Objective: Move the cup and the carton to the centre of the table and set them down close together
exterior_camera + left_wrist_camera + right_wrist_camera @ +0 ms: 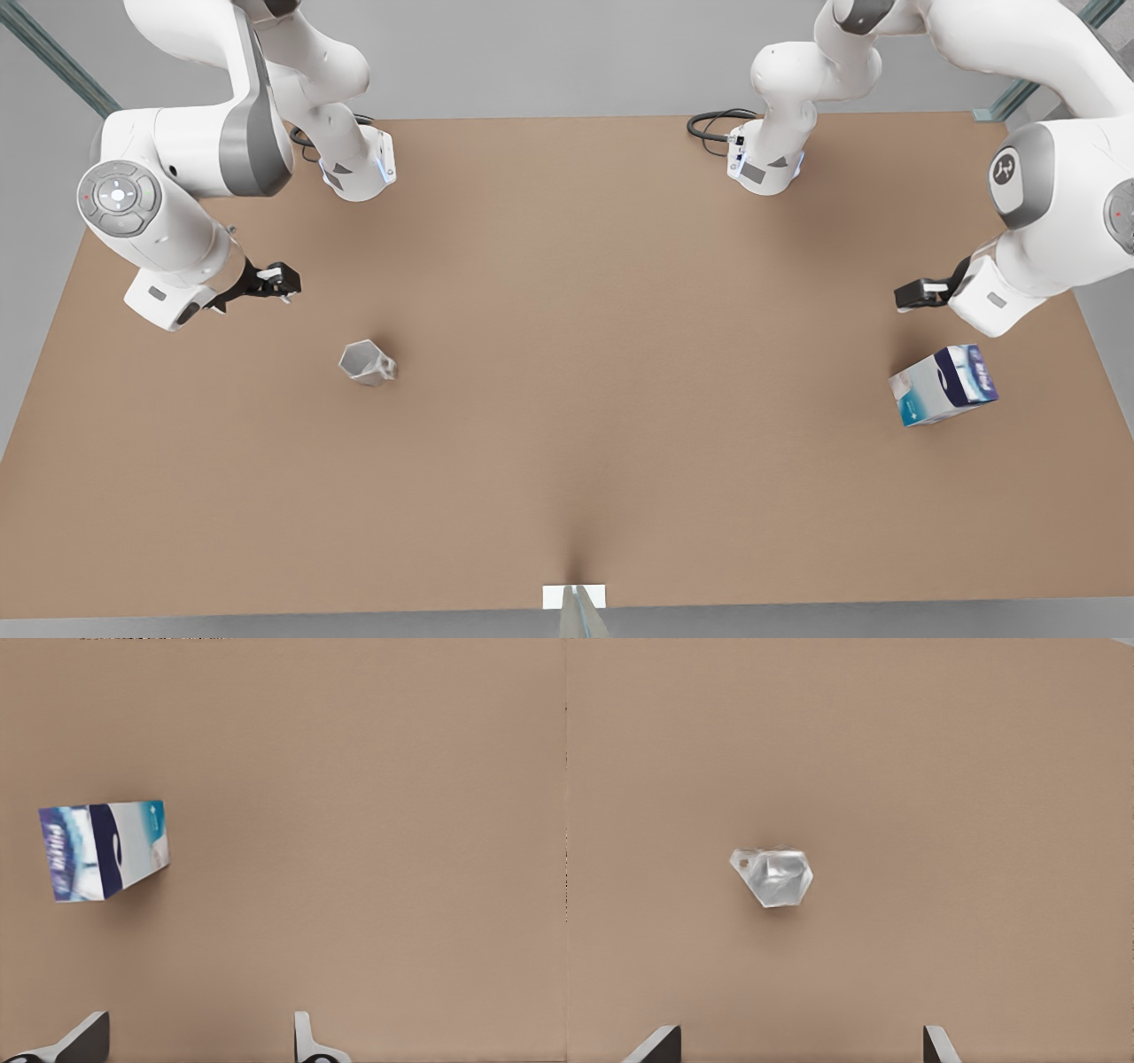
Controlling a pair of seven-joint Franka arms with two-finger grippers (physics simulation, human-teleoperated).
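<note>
Left gripper: mine, on the arm at the front view's right, hanging above the table just beside the carton and apart from it. In my left wrist view only the two fingertips show, cut off by the picture's edge; they stand wide apart with bare tabletop between them, pinching nothing.

Right gripper: mine, on the arm at the front view's left, hanging above the table near the cup without touching it. My right wrist view shows just the tips of the fingers, spread wide and empty.

Cup: on the table towards the front view's left, away from the centre. Pale grey-white, faceted, angular rim; a small handle on one side. Whether it stands upright or tilts, I cannot tell.

Carton: near the table's edge at the front view's right, well apart from the cup. Boxy, white with a dark navy band and teal-blue print; its lettering is too small to read. It looks tilted.

Table: flat, matte light brown, plain; a small white tab at the near edge.
</note>
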